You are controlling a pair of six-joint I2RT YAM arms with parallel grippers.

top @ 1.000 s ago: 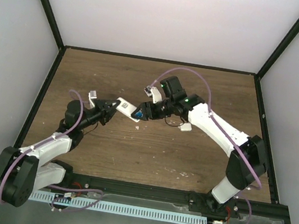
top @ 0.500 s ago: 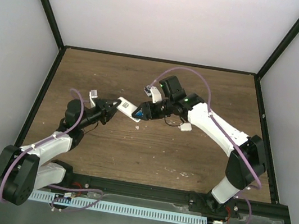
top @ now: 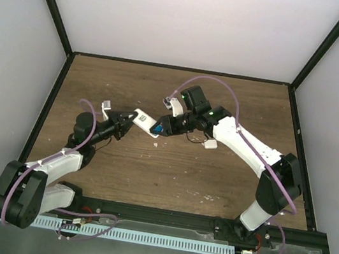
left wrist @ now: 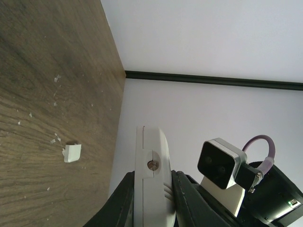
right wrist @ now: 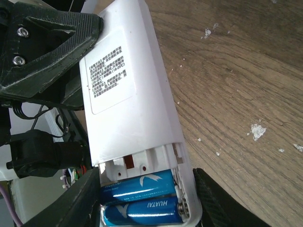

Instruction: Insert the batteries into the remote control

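The white remote control (top: 141,118) is held in the air between both arms, back side up. My left gripper (top: 130,119) is shut on its left end; in the left wrist view the remote (left wrist: 150,156) shows edge-on between the fingers (left wrist: 124,194). My right gripper (top: 159,129) is shut on its right end. In the right wrist view the remote (right wrist: 123,80) shows its label, and the open battery bay holds two blue batteries (right wrist: 139,187) side by side, between my right gripper (right wrist: 147,189) fingers. The blue also shows in the top view (top: 156,128).
A small white piece (top: 209,143) lies on the wooden table beside the right arm, and it also shows in the left wrist view (left wrist: 72,152). White flecks (right wrist: 258,131) are scattered on the wood. Pale walls with black frame rails (top: 179,68) enclose the table.
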